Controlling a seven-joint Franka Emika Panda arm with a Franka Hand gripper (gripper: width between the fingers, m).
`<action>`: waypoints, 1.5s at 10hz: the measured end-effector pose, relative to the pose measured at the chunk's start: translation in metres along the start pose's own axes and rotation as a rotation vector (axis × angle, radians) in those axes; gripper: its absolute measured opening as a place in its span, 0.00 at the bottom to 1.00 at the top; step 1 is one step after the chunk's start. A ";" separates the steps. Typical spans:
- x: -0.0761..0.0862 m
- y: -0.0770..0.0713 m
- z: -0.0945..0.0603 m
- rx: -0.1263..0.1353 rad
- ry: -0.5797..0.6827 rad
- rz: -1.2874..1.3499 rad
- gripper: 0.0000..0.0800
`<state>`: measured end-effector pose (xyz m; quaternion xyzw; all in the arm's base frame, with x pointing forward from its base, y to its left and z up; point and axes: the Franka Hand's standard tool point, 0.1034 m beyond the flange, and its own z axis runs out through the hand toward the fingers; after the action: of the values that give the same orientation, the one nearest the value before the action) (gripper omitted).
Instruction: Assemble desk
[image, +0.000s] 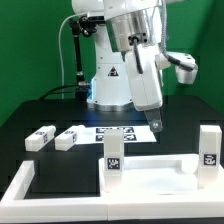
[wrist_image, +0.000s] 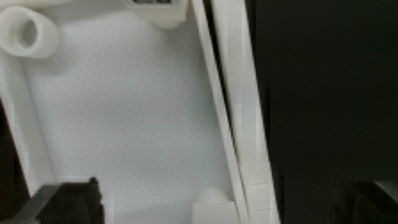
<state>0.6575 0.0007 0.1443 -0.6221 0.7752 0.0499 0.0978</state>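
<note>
You see a white robot arm (image: 125, 60) at the back of a black table (image: 62, 168). Its two-finger gripper (image: 155, 122) hangs in the air above a large flat white plastic rimmed tabletop panel (image: 150, 166). Two short square white tagged legs stand upright on the panel, one at the exterior view's left (image: 113, 152) and one at its right (image: 208, 147). Two more loose legs (image: 40, 137) (image: 68, 138) lie further left, beside the marker board (image: 118, 133).

The arm (image: 130, 45) is glossy white with rounded segments, a black cable (image: 74, 55) looping beside it, a triangular warning sticker (image: 113, 74) on its base (image: 108, 92) and dark fingers (image: 155, 122).
</note>
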 end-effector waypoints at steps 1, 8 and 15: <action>0.004 0.000 0.002 -0.002 0.003 0.005 0.81; 0.016 0.063 0.032 -0.064 0.024 -0.063 0.81; 0.029 0.089 0.061 -0.115 0.053 -0.065 0.81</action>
<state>0.5705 0.0051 0.0751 -0.6527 0.7527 0.0743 0.0430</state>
